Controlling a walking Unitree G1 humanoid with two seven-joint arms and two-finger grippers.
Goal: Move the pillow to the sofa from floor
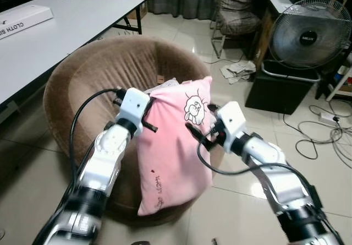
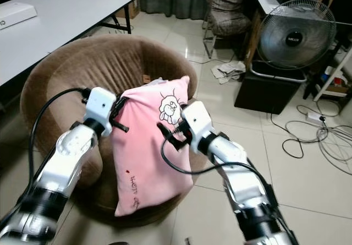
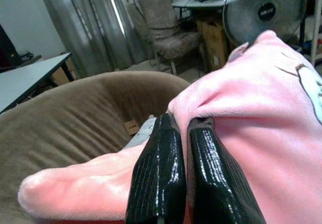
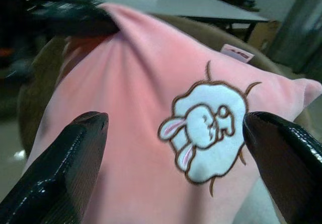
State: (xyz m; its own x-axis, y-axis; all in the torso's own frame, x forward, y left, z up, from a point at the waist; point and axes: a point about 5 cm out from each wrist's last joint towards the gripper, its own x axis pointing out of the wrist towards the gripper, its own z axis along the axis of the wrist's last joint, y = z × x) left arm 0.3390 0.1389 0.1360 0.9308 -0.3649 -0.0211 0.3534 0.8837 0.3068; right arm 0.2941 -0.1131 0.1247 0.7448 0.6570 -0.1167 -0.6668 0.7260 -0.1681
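Pillow (image 1: 173,146) is held off floor, hanging over front rim of sofa (image 1: 82,74). Its upper corner is pinched shut by left gripper (image 3: 183,176); right gripper (image 4: 173,148) is spread wide, fingers just off pillow face w/ bunny print. Step judged: transfer, nearly at sofa. Next move prob. needs carrying fwd over seat, then release. Long axis hangs near vertical, bunny end up, print facing robot.

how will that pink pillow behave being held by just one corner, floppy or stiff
Probably floppy: the pink pillow hangs long and slack from the corner pinched by the left gripper. It looks light, since that one pinch carries it. The plush cover may slide, so the open right gripper could help steady it over the brown sofa.
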